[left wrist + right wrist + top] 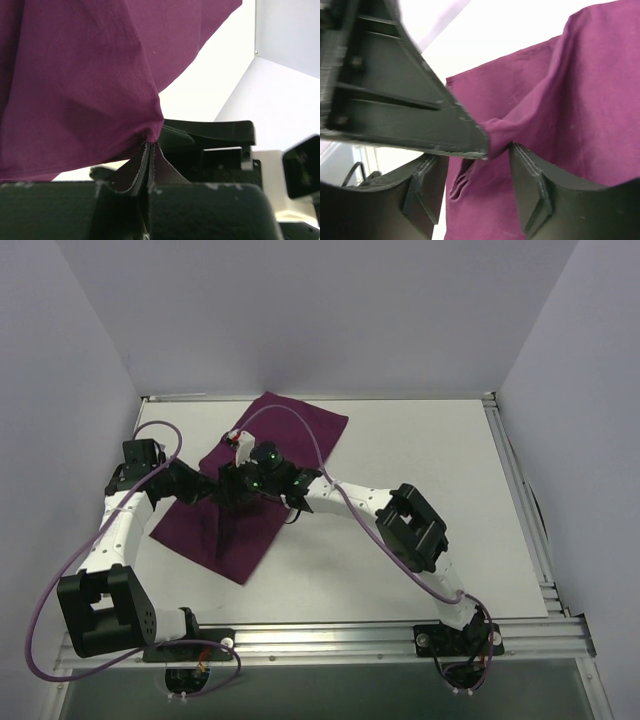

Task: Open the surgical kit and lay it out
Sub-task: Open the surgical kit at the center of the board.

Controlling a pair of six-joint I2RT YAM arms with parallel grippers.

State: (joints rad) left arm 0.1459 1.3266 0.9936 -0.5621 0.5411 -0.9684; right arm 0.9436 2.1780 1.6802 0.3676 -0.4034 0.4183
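Observation:
The dark magenta cloth wrap [300, 425] lies on the white table, running from the back centre to the front left. My left gripper [222, 483] is shut on a pinched-up fold of the cloth [75, 75] at its middle; the left wrist view shows the closed jaws [148, 150] with cloth between them. My right gripper [240, 480] is open right beside it, its fingers [530, 190] on either side of the same raised fold of cloth [580, 85]. The left gripper's finger [395, 100] fills the upper left of the right wrist view. The steel tray and instruments are hidden.
White walls enclose the table on the left, back and right. An aluminium rail [400, 635] runs along the near edge where both arms are bolted. Purple cables [60, 570] loop around the left arm.

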